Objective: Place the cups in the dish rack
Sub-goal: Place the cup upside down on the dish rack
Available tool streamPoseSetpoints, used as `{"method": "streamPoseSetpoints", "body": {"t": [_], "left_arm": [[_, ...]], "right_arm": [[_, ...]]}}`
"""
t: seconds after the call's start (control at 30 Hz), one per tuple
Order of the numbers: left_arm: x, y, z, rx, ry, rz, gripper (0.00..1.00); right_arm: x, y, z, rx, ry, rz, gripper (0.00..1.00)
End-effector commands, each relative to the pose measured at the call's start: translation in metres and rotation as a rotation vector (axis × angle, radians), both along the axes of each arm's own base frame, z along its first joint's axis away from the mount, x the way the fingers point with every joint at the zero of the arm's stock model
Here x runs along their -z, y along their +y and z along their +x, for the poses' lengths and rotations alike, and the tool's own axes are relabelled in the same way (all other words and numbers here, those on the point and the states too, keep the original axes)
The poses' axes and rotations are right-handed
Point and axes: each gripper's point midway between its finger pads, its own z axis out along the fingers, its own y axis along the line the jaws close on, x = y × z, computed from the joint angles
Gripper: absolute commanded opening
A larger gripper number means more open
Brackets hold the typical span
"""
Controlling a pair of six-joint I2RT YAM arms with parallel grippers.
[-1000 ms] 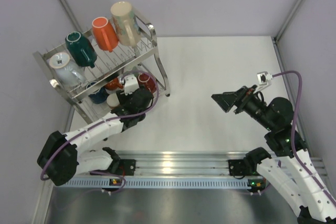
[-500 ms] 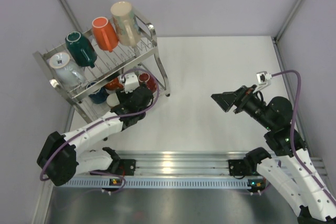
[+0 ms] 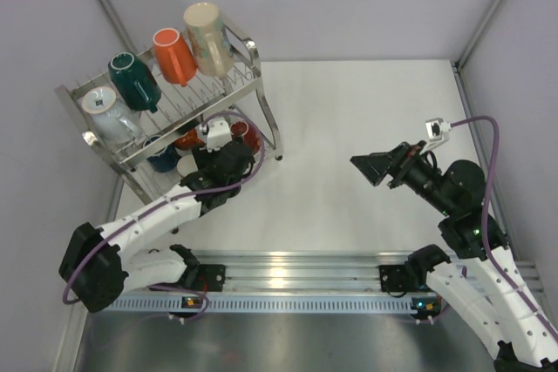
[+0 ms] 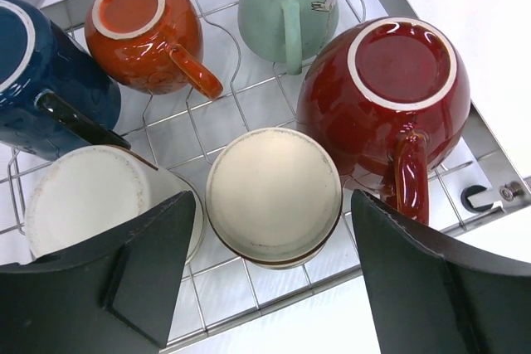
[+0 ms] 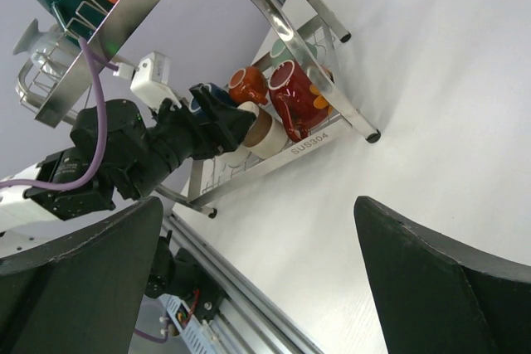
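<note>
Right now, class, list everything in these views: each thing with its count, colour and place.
dish rack: one, steel wire, two tiers, table's far left
upper cups: four, pale blue, dark teal, orange, beige, left to right on the top tier
lower cups: six, navy, rust orange, mint, red, two cream-based, upside down on the bottom tier
table: one, white
left gripper: black, open, above the lower cups
right gripper: black, open, over the table's right side
</note>
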Motion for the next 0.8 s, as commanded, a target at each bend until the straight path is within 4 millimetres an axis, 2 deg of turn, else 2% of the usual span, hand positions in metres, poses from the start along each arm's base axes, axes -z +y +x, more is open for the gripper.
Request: {"method": "streamPoseSetpoints", "body": {"t": [0.0,0.13,0.27,0.37,0.4,0.43,0.57,0.6,0.63,0.73,0.77], "left_arm": [[-0.035,-0.004,0.005,0.019,-0.060,-0.029,0.81],[-0.041,-0.008,0.003,0.055,-0.047,-0.030,0.80],[-0.050,-0.028,-0.002,0.172,-0.036,-0.072,0.79],[-0.057,-0.058,-0.011,0.311,-0.026,-0.157,0.78],[-0.057,-0.065,-0.013,0.347,-0.017,-0.179,0.77],[-0.055,-0.082,-0.019,0.430,0.012,-0.230,0.77],[-0.054,-0.119,-0.039,0.590,0.071,-0.357,0.75],[-0.059,-0.127,-0.043,0.631,0.068,-0.383,0.75],[-0.066,-0.144,-0.053,0.723,0.074,-0.429,0.75],[-0.085,-0.171,-0.068,0.868,0.060,-0.505,0.75],[-0.089,-0.186,-0.083,0.963,0.084,-0.536,0.75]], "right_arm": [[-0.024,-0.004,0.000,0.017,-0.061,0.017,0.99],[-0.022,-0.004,0.001,0.017,-0.053,0.017,0.99],[-0.019,-0.004,0.001,0.015,-0.047,0.008,0.99],[-0.018,-0.005,0.002,0.021,-0.041,-0.001,1.00],[-0.017,-0.005,0.001,0.021,-0.040,-0.004,0.99],[-0.017,-0.005,0.000,0.021,-0.040,-0.006,1.00],[-0.015,-0.008,-0.001,0.033,-0.038,-0.015,0.99],[-0.014,-0.009,-0.001,0.036,-0.037,-0.019,1.00],[-0.014,-0.010,-0.001,0.037,-0.039,-0.028,0.99],[-0.003,-0.009,-0.001,0.027,-0.008,-0.054,0.99],[0.000,-0.009,-0.002,0.024,0.003,-0.064,1.00]]}}
